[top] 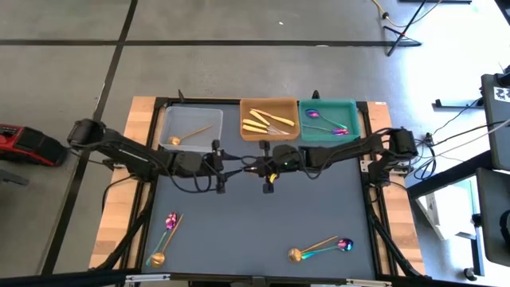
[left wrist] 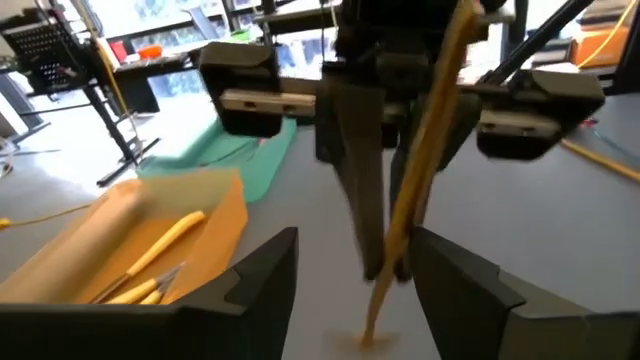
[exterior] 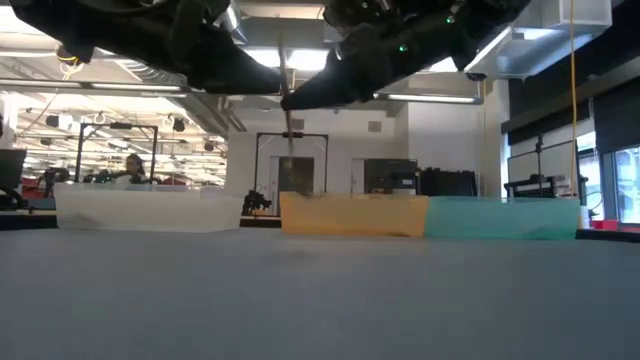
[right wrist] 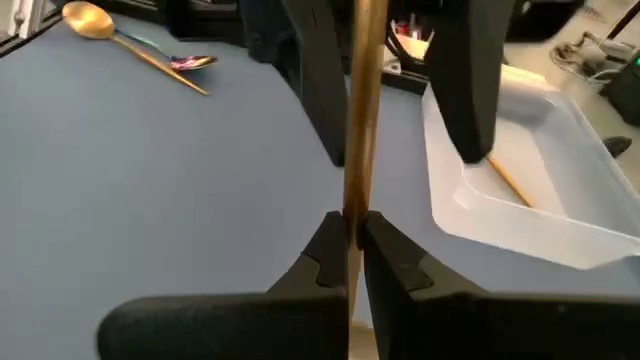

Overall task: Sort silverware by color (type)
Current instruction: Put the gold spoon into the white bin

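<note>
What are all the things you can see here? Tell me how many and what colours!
trays: three, clear, orange, teal, in a row at the table's far edge
knives: about four, yellow-gold, in the orange tray
purple-teal spoons: a few in the teal tray, one front left, one front right
copper-gold spoons: one in the clear tray, one front left, one front right
table: one, dark blue-grey
right gripper: shut on a copper-gold utensil above mid-table
left gripper: open around that utensil

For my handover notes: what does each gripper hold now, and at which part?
Right gripper pinches a copper-gold utensil by its slim handle. Left gripper is open and holds nothing.
</note>
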Robot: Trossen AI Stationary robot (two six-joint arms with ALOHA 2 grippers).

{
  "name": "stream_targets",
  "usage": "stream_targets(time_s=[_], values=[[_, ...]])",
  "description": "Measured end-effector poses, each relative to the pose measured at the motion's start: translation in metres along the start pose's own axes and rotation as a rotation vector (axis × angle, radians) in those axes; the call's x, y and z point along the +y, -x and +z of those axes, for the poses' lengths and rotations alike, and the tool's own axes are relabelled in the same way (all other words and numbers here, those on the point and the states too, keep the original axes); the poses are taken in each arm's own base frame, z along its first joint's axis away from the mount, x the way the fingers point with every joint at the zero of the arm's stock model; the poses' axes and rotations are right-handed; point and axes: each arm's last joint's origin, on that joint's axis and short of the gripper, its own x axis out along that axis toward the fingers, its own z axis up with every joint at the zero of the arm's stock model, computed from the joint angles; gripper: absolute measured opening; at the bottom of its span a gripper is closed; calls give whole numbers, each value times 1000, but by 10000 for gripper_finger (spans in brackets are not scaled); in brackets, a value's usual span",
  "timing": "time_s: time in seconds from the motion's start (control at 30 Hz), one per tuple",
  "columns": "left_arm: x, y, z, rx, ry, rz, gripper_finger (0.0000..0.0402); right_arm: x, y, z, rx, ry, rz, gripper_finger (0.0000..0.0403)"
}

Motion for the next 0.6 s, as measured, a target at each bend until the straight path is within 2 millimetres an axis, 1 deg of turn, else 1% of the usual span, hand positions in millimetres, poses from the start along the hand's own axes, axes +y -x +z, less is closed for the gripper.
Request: stream_targets(time_s=[0.07, 0.23, 0.43, 0.53, 0.6], values=[[-1, -3, 0, -19, 8, -1, 187, 2, -2, 1, -17, 5, -10, 5], [-5, -10, -1, -68, 28, -12, 183, 1, -1, 4, -41, 23, -39, 5], [-6, -13, -4, -65, 26, -15, 177, 1, -1, 4, -40, 24, -32, 5], [-8, -12, -3, -68, 23, -21, 156, 1, -1, 4, -43, 23, -33, 5], [-9, -11, -3, -69, 9, -25, 131, 1, -1, 4, -43, 23, -33, 5]])
